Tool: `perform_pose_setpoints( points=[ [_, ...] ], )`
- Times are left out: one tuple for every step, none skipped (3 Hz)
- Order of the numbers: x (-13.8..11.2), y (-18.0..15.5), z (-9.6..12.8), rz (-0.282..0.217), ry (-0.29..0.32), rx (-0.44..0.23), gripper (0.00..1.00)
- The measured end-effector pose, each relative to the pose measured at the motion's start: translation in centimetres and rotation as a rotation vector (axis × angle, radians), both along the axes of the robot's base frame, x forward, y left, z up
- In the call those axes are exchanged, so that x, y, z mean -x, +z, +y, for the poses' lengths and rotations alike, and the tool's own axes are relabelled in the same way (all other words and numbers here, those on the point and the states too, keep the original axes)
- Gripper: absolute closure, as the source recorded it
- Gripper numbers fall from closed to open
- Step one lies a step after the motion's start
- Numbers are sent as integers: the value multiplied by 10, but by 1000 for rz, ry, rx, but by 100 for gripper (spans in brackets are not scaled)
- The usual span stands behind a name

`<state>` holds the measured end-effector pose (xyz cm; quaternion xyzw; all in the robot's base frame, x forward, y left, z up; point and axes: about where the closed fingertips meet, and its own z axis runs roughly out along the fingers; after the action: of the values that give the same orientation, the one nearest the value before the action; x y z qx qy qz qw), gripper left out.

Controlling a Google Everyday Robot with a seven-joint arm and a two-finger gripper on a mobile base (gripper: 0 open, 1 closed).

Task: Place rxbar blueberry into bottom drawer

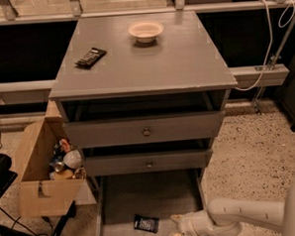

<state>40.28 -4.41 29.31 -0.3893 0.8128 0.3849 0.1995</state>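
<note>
The rxbar blueberry (146,223), a small dark blue bar, lies flat on the floor of the bottom drawer (150,194), which is pulled out under the grey cabinet. My gripper (174,229) is low at the drawer's front right, just right of the bar and apart from it. Its pale fingertips (176,219) stand spread and hold nothing. My white arm (242,215) reaches in from the lower right.
A black-wrapped bar (90,57) and a cream bowl (145,29) sit on the cabinet top. The two upper drawers (146,131) with knobs are slightly out. A cardboard box (39,187) with cans stands left of the cabinet. A white cable (270,39) hangs at right.
</note>
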Motion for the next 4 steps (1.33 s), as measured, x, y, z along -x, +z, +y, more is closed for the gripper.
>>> perform_pose_setpoints(
  points=[
    [45, 51, -56, 29, 78, 41, 0],
    [67, 98, -108, 19, 37, 79, 0],
    [82, 136, -156, 7, -41, 127, 0],
    [81, 137, -155, 5, -41, 136, 0]
  ],
)
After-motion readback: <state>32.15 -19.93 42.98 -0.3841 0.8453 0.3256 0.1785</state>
